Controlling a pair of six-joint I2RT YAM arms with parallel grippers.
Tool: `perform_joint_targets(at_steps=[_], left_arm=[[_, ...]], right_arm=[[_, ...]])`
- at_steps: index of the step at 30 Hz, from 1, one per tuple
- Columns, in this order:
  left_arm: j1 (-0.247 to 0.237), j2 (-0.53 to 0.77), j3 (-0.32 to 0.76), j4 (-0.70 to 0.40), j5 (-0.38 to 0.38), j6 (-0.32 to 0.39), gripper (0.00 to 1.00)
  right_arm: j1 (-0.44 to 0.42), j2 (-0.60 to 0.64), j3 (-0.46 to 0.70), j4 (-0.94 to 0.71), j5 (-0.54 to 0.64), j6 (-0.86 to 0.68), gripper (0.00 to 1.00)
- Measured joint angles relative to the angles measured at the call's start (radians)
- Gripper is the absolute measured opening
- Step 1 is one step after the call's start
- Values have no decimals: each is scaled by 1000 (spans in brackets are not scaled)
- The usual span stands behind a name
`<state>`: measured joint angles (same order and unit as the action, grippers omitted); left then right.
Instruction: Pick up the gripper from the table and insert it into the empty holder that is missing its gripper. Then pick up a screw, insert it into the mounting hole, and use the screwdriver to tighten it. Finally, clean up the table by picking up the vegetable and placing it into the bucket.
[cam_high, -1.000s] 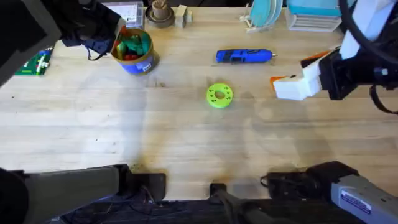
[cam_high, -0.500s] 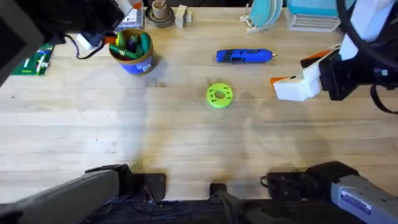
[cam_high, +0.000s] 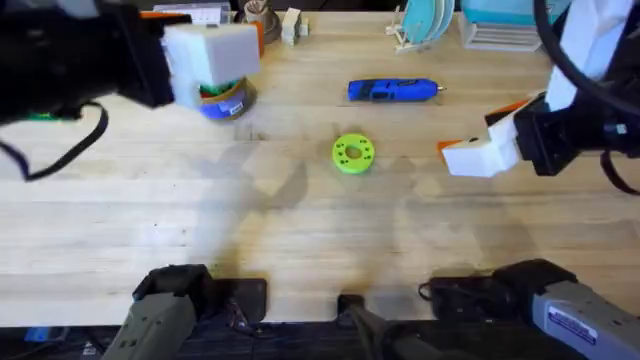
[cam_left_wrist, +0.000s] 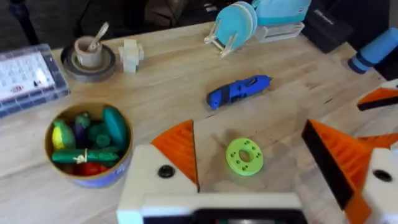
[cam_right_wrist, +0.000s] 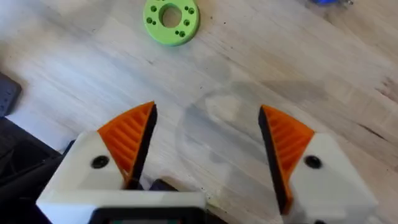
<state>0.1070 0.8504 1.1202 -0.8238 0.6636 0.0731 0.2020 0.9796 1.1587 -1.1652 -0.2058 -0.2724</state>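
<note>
The blue bucket (cam_left_wrist: 87, 149) with its yellow rim holds several toy vegetables, and a slender green vegetable (cam_left_wrist: 79, 155) lies across them. In the overhead view the bucket (cam_high: 228, 102) is partly covered by my left gripper (cam_high: 210, 52), which hangs high above it. The left gripper (cam_left_wrist: 249, 134) is open, with an orange ribbed wedge in each white holder block. The blue screwdriver (cam_high: 392, 90) lies at the back centre. At the right, my right gripper (cam_high: 470, 150) hovers open over bare table (cam_right_wrist: 208, 118), both orange wedges seated. The screw is out of view.
A bright green disc with holes (cam_high: 352, 153) lies mid-table between the arms. Along the back edge stand a brown dish with a spoon (cam_high: 258, 22), a small white block (cam_high: 291, 22) and a rack of teal plates (cam_high: 425, 20). A clear parts box (cam_left_wrist: 28, 74) sits back left.
My left arm has risen from beside the bucket and swung right, now covering its top. The right gripper has shifted slightly nearer the front edge.
</note>
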Motion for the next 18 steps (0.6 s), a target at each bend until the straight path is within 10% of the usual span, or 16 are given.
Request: perform_joint_targets(at_steps=[7,13,15,18], left_arm=[[0,-162,1,-26,31,122,866],[0,-164,1,-45,33,143,41],[0,-164,1,-56,33,145,30],[0,-164,1,-58,33,149,486]], right_arm=[[0,-85,0,4,0,8,994],[0,-122,0,9,0,8,994],[0,-122,0,9,0,8,994],[0,-122,0,9,0,11,993]])
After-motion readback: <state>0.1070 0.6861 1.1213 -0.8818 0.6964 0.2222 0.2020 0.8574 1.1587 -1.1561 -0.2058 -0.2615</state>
